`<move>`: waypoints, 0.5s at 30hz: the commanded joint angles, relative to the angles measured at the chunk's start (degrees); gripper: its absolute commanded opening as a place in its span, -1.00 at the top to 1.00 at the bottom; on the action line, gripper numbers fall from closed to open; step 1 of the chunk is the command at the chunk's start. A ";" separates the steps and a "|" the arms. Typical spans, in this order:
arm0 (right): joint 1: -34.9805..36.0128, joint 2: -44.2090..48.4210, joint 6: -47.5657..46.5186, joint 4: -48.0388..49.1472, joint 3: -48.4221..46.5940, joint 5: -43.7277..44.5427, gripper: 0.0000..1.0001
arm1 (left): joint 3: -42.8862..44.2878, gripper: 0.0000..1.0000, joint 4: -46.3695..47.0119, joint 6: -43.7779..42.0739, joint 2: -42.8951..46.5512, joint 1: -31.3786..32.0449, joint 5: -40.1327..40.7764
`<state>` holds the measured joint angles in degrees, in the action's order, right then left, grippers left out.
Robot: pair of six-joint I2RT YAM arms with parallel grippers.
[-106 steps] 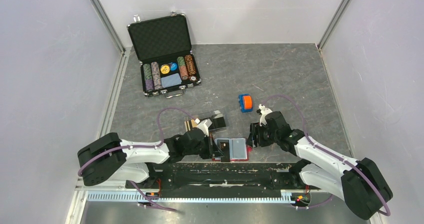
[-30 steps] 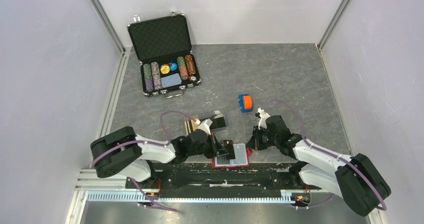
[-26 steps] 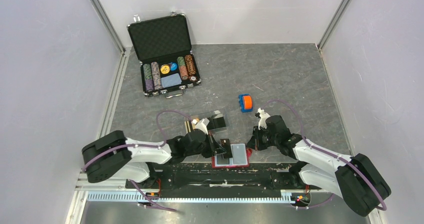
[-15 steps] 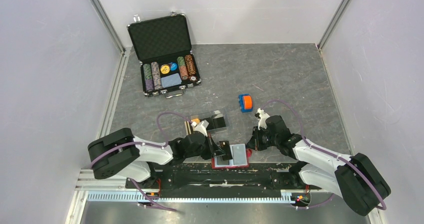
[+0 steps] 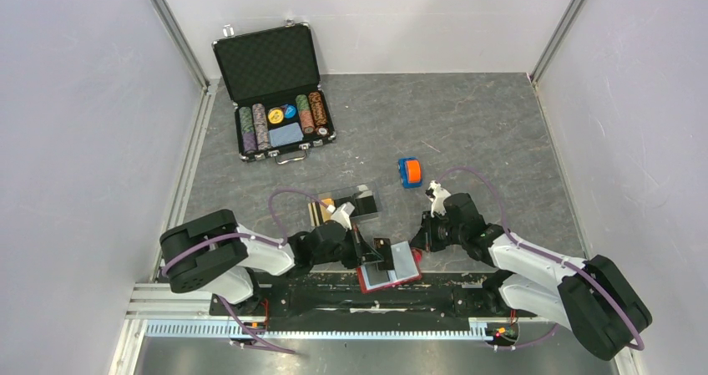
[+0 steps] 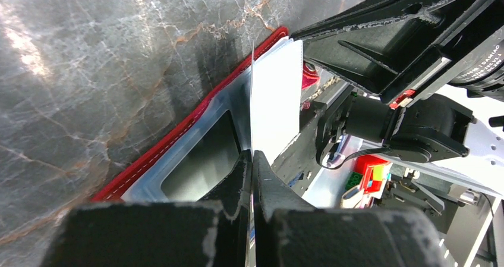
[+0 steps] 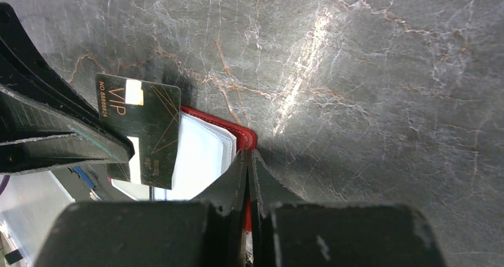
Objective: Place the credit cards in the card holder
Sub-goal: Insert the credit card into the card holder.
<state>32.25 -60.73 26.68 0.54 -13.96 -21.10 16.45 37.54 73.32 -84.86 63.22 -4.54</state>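
My left gripper (image 5: pixel 375 250) is shut on a credit card (image 7: pixel 142 130), dark with gold VIP lettering, standing on edge over the open red wallet (image 5: pixel 389 272). In the left wrist view the card (image 6: pixel 252 94) is a thin edge-on line between the closed fingers (image 6: pixel 238 172), above the wallet's clear pocket (image 6: pixel 202 166). My right gripper (image 7: pixel 248 154) is shut on the wallet's red rim (image 7: pixel 246 137) at its right end. A clear tray with a dark base sits just behind the left gripper; orange-gold card edges (image 5: pixel 317 211) show at its left end.
An open black chip briefcase (image 5: pixel 275 91) with rows of poker chips stands at the back left. A small blue and orange object (image 5: pixel 410 172) lies behind the right gripper. The table's near edge and the black mounting rail (image 5: pixel 376 296) lie directly below the wallet.
The red wallet has turned and its left end has slid toward the table's near edge. The left gripper still holds the card above it. The right gripper keeps its grip.
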 commanded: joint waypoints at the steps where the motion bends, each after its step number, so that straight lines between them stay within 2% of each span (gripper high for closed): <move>1: 0.18 -0.52 0.43 -2.82 2.64 -0.16 1.00 | -0.13 0.95 4.74 3.76 -1.75 1.48 3.18; 8: 0.19 3.20 2.33 -2.90 4.78 -0.43 1.00 | -1.95 0.95 9.54 7.86 -2.88 3.85 8.81; 13: 0.18 7.90 4.09 -4.49 6.73 -0.26 1.00 | -3.61 0.96 3.59 10.13 2.52 6.51 15.36; 15: 0.18 10.17 4.80 -5.17 7.34 0.20 1.00 | -3.09 0.95 -1.59 10.96 5.05 8.02 17.94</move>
<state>32.25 -53.45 30.11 1.39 -9.10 -21.58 13.39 41.98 80.62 -84.60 68.86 5.04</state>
